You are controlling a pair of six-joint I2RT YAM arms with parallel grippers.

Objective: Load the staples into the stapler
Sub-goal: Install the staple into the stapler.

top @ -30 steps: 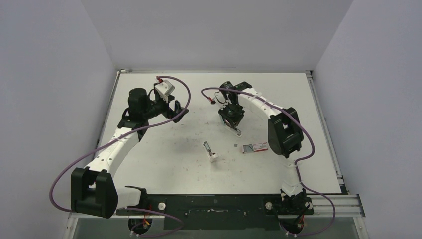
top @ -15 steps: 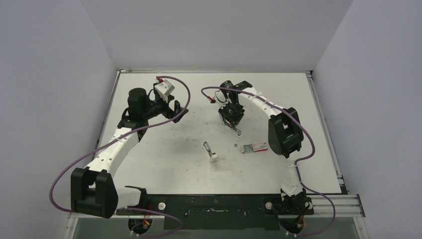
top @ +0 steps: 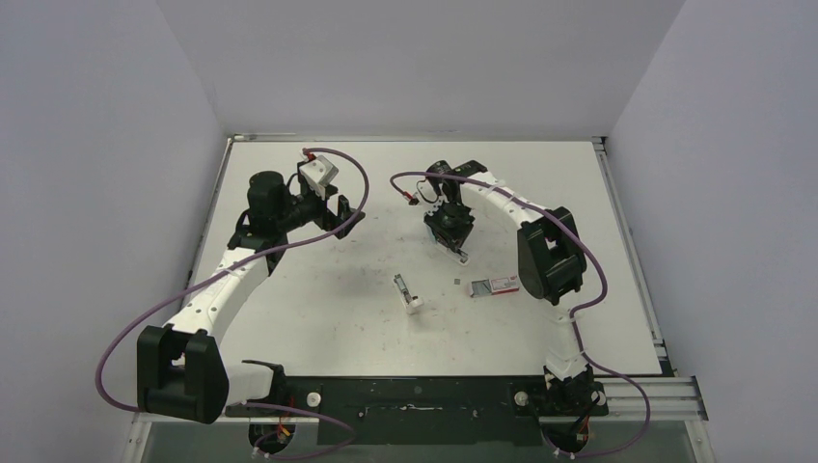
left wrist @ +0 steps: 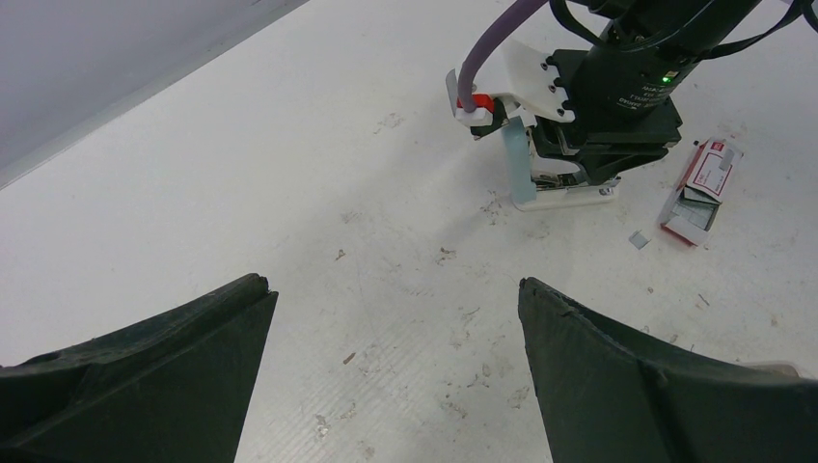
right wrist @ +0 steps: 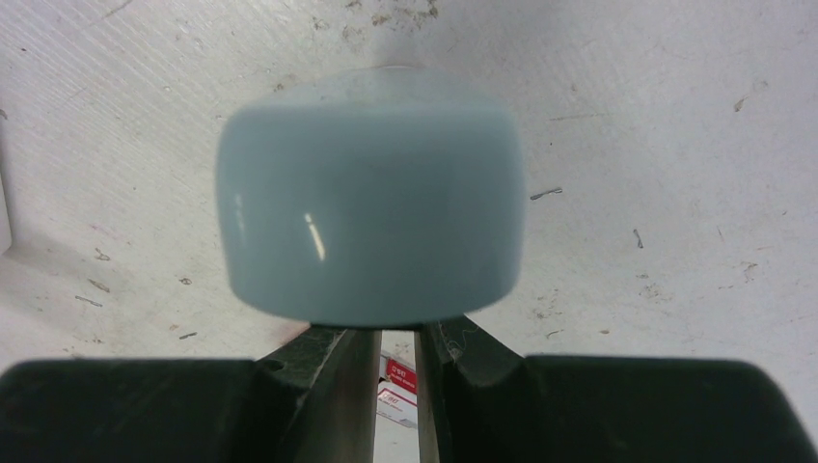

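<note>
The right gripper (top: 457, 249) is closed on the pale blue stapler (left wrist: 522, 164), whose white base rests on the surface (left wrist: 289, 174). The left gripper (left wrist: 393, 289) is fully open and holds nothing. The red-and-white box (left wrist: 702, 181) lies open beyond the right gripper's tips; its lettering is too small to read. A tiny grey strip of staples (left wrist: 638, 238) lies just beside the box, on the gripper side.

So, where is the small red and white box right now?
In the top view the box lies on the table, right of the centre, just beside the right arm's dark elbow and nearer the bases than the right gripper.
</note>
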